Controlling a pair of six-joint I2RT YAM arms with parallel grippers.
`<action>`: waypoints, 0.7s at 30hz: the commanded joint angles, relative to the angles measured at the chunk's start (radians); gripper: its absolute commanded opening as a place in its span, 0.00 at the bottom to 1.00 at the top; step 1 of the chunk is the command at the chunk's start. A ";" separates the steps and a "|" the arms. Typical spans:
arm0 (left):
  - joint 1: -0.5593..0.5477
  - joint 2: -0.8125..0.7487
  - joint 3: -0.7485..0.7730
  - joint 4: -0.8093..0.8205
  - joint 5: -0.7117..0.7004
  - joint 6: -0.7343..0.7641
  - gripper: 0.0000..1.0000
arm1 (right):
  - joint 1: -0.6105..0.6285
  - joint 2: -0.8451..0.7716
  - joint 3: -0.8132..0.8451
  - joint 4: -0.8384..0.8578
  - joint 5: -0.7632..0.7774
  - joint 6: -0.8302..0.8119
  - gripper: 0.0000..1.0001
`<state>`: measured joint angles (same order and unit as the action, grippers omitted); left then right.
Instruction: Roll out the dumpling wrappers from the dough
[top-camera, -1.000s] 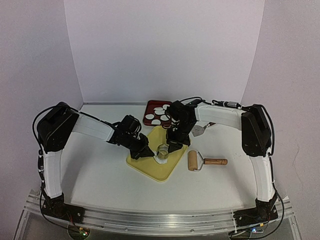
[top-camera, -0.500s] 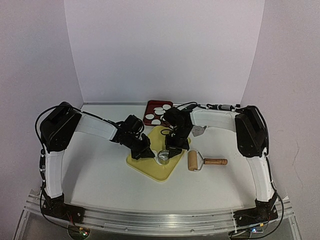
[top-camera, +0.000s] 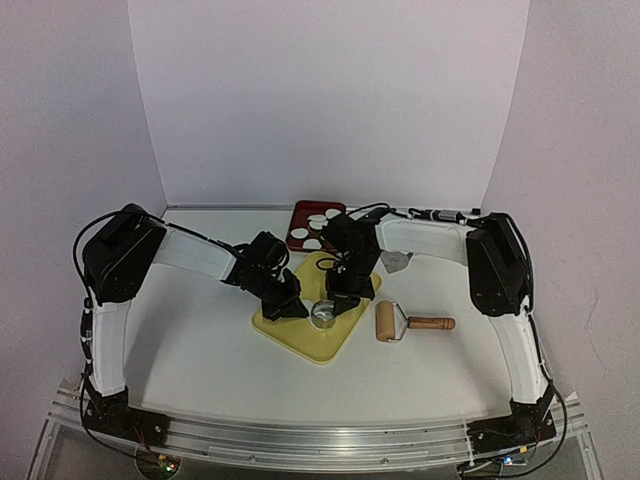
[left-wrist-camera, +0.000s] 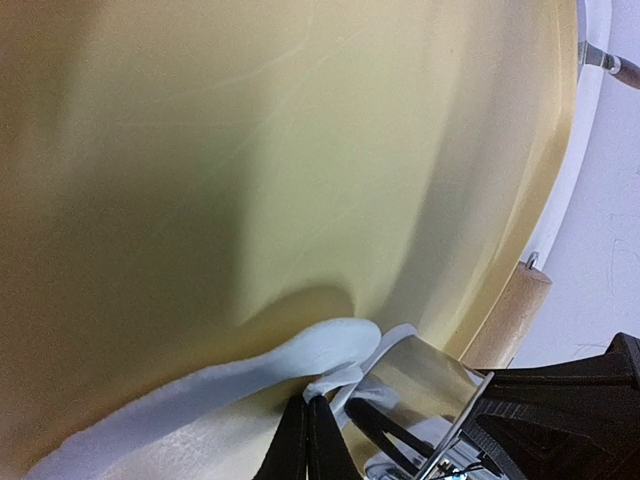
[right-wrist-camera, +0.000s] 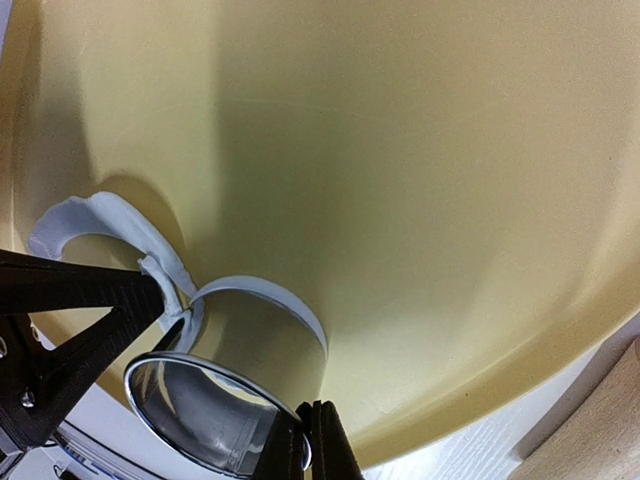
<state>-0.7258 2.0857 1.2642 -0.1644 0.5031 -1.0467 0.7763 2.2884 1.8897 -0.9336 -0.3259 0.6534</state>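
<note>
1. Table (top-camera: 200, 350): white, with both arms bolted at its near edge.
2. Left arm (top-camera: 190, 255) and right arm (top-camera: 430, 232): both reach inward and meet low over the board, left from the left side and right from the far right.
3. Board (top-camera: 300, 338): yellow, lying at the table's centre, turned corner-on to the arms.
4. Tray (top-camera: 303, 207): red, just beyond the board's far corner.
5. Rolling pin (top-camera: 388, 322): wooden, lying on the table just right of the board, handle pointing right. Nothing is touching it.
6. Cutter (right-wrist-camera: 240, 395): a metal ring standing on the board near its middle, open end up.
7. Wrappers (top-camera: 316, 224): several round white discs lying flat in the tray, well apart from both grippers. Exact count cannot be read, as the right arm covers part of the tray.
8. Dough (left-wrist-camera: 200, 400): a thin white strip lying on the board, curving away from the cutter on the left side. One end reaches the cutter's wall.
9. Left gripper (left-wrist-camera: 308, 440): jaws fully closed, tips pinching the end of the dough strip right beside the cutter.
10. Right gripper (right-wrist-camera: 310, 445): jaws clamped on the cutter's rim at the side facing away from the dough.
11. The two grippers stand on opposite sides of the cutter, near each other but not in contact.
</note>
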 joint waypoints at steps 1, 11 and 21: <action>-0.003 0.015 0.041 -0.022 -0.011 0.017 0.00 | 0.008 0.017 0.040 -0.012 0.008 -0.013 0.00; -0.003 0.020 0.047 -0.021 -0.014 0.011 0.00 | 0.008 0.038 0.024 -0.014 0.027 -0.037 0.00; -0.003 0.007 0.044 -0.033 -0.043 0.002 0.00 | 0.009 0.051 -0.004 -0.027 0.095 -0.082 0.00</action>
<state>-0.7258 2.0907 1.2759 -0.1753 0.5014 -1.0470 0.7799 2.2986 1.8942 -0.9360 -0.3011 0.6040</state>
